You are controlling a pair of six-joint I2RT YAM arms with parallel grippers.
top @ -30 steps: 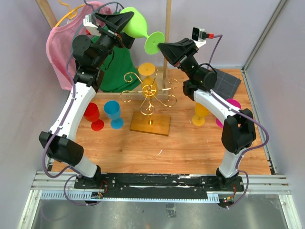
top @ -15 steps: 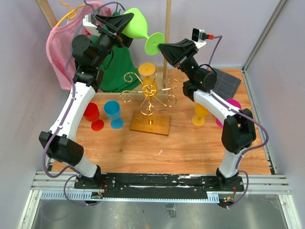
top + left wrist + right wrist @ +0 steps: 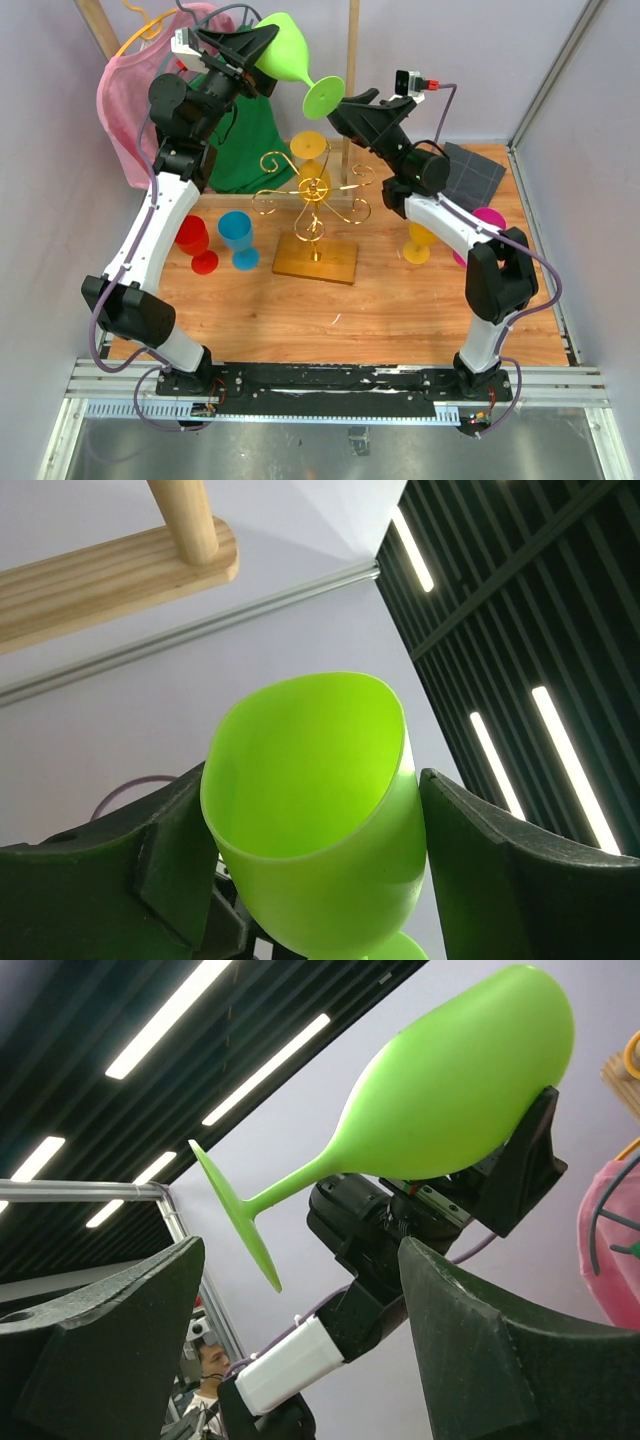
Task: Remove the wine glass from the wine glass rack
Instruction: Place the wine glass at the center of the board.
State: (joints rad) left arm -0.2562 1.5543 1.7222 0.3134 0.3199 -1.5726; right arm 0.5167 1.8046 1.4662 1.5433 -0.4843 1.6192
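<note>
Right tool [image 3: 300, 1260] has sprung open, empty; my left tool [image 3: 315, 780] alone grips the wine glass [image 3: 450, 1090] (clear of its rack [image 3: 318, 260]).

white-and-black arms [image 3: 150, 235], lilac cables [image 3: 97, 315], dark left claw [image 3: 258, 45] and right claw [image 3: 338, 107]

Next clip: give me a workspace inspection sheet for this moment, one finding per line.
Surface: wooden tabletop, no spills seen.
Job's things: green wine glass held aloft, off the gold rack; a yellow glass on the rack.
Clutter: red glass, blue glass, second yellow glass, magenta glass, dark mat.
Pincers: left pincer shut on the green bowl; right pincer open, clear of the foot.
Cables: purple-grey cable on each arm, no snag seen.
Surroundings: wooden clothes frame, pink garment, green garment, lilac walls.
</note>
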